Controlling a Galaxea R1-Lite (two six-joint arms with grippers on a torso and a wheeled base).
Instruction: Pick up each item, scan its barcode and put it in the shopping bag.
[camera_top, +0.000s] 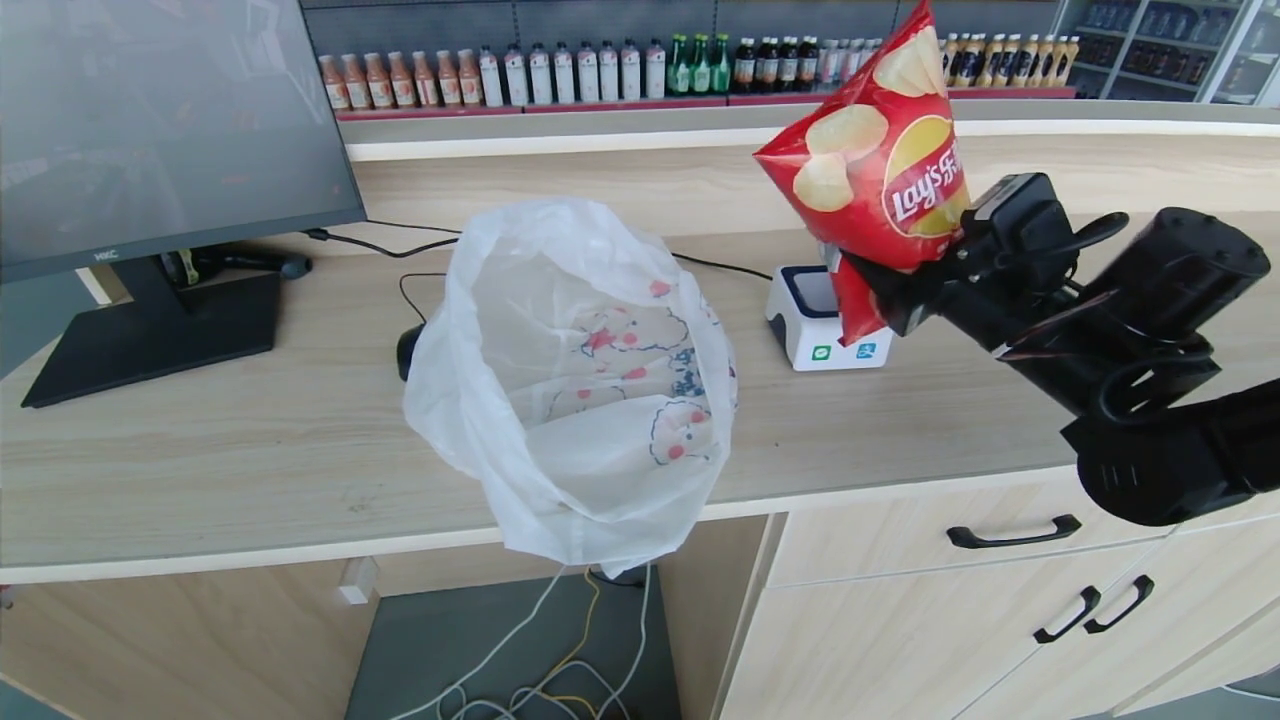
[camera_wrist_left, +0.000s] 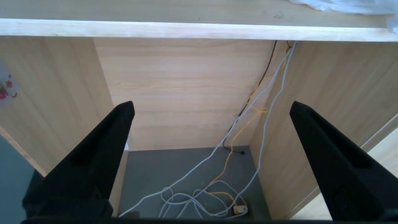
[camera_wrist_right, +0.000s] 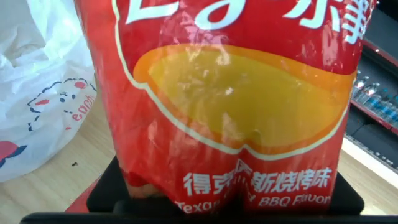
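A red chip bag (camera_top: 880, 170) hangs upright in the air, held at its lower end by my right gripper (camera_top: 890, 290), which is shut on it. It hovers just above the small white barcode scanner (camera_top: 815, 325) on the counter. Up close, the chip bag (camera_wrist_right: 230, 93) has its lower seam pinched at the gripper. A white plastic shopping bag (camera_top: 580, 370) stands open on the counter to the left of the scanner, and the shopping bag (camera_wrist_right: 37, 99) lies beside the chips. My left gripper (camera_wrist_left: 208, 162) is open below the counter edge, with nothing between its fingers.
A monitor (camera_top: 160, 120) on a black stand sits at the counter's left, with a cable (camera_top: 390, 245) running behind the bag. Bottles (camera_top: 600, 70) line a shelf beyond the counter. Drawers with black handles (camera_top: 1010, 535) are below right; loose cables (camera_wrist_left: 211, 193) lie under the counter.
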